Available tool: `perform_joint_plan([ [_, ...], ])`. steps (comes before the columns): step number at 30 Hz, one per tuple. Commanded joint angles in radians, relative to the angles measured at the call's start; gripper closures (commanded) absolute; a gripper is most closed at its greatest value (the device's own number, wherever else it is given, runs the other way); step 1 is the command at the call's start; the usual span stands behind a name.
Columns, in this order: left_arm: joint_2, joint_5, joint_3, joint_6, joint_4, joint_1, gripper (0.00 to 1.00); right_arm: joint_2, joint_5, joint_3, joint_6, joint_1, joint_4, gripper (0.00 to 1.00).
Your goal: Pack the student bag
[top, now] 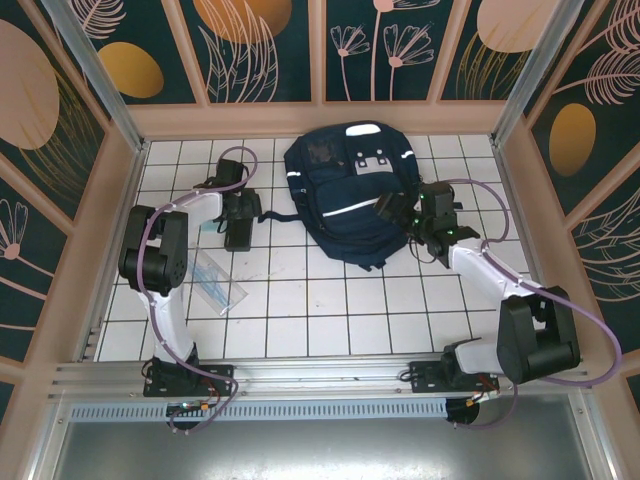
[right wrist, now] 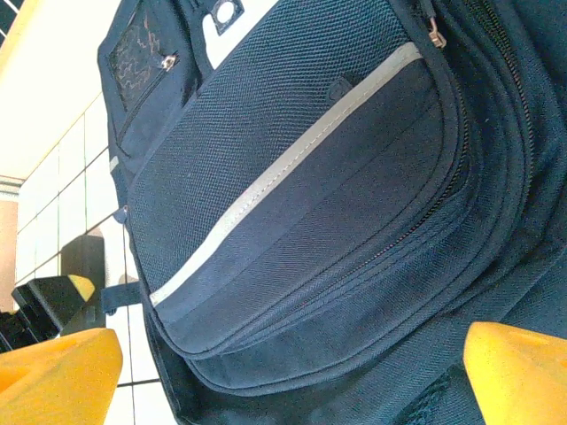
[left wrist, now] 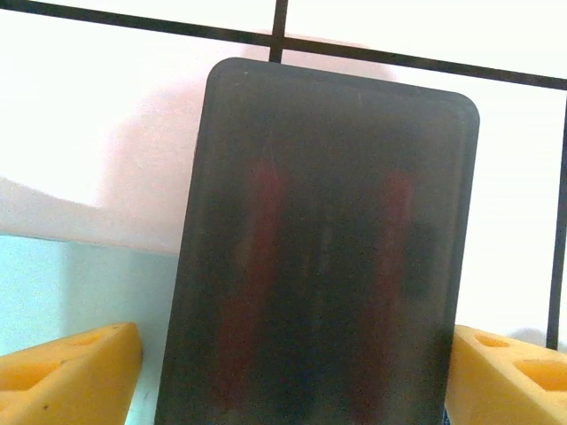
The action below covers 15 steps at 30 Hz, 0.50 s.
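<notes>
Left end effector [left wrist: 297, 376] brackets a dark slab [left wrist: 328, 221] on the surface [left wrist: 106, 106]; pinching or just flanking, I cannot tell. Right end effector [right wrist: 283, 376], spread, faces the student bag [right wrist: 310, 177].

Bright even light, white tiles [left wrist: 89, 88] overexposed at left wrist, dark slab [left wrist: 328, 257] soft and blurred, student bag [right wrist: 337, 177] weave sharp.

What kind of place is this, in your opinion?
Probably a robot test cell, not a classroom: a white tiled table enclosed by leaf-patterned wall panels, with the left arm and right arm bolted to a metal rail at its near edge.
</notes>
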State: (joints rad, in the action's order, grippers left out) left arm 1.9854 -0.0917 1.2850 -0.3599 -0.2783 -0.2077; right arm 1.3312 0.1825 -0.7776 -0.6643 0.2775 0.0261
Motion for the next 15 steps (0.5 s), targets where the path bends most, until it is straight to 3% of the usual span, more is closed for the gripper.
perform_joint_plan([
  [1, -0.006, 0.009, 0.015, -0.001, -0.047, -0.001, 0.16, 0.018, -0.025, -0.031, -0.014, 0.011, -0.024, 0.01],
  [7, 0.022, 0.03, 0.026, -0.012, -0.061, -0.013, 0.34, 0.052, -0.018, -0.047, -0.017, 0.019, -0.026, 0.01],
  [15, 0.014, 0.062, 0.02, -0.063, -0.063, -0.031, 0.4, 0.049, -0.025, -0.045, -0.014, 0.022, -0.023, 0.01],
])
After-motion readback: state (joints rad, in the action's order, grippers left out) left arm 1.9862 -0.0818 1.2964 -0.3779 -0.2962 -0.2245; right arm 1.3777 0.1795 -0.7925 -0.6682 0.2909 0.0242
